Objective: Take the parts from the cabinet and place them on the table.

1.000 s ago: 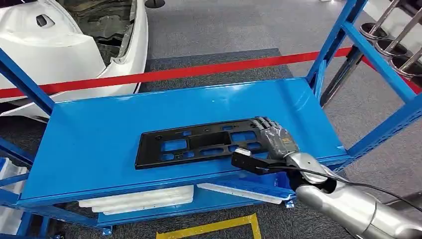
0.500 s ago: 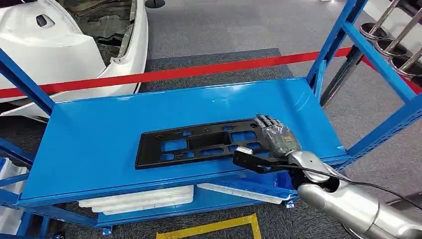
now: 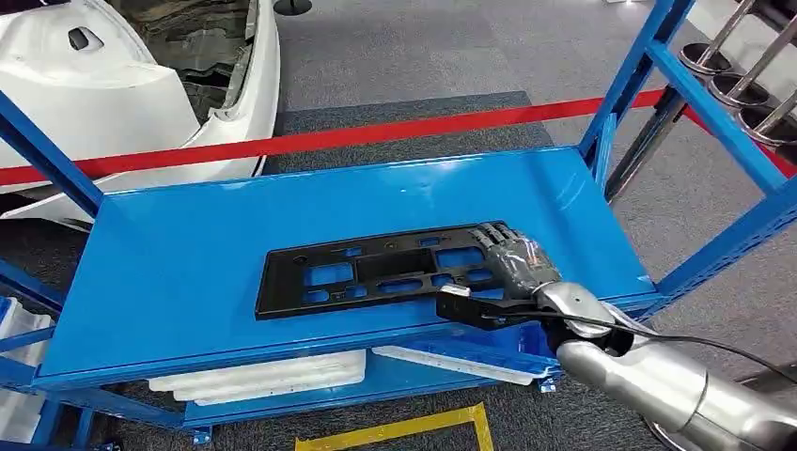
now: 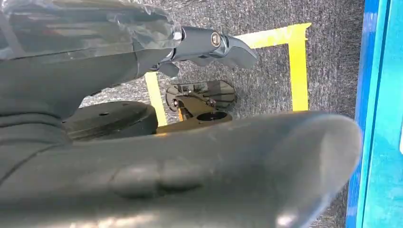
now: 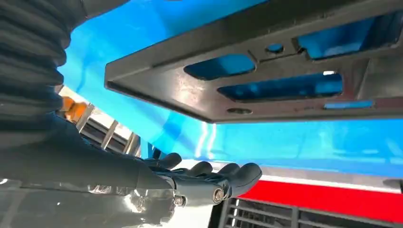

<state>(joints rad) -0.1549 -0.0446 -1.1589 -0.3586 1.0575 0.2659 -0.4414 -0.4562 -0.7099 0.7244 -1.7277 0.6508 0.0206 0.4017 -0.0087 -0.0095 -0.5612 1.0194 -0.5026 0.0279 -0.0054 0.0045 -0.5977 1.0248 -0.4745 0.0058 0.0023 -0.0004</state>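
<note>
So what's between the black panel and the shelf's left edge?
Nothing: in the head view, only bare blue shelf lies left of the black panel.

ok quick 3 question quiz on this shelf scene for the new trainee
1. True or false: the black part lies on the blue shelf.
2. Which hand is at the part's end? A) left B) right
3. What colour is the strip behind the shelf?

Key:
1. True
2. B: the right hand
3. Red: the red strip
</note>
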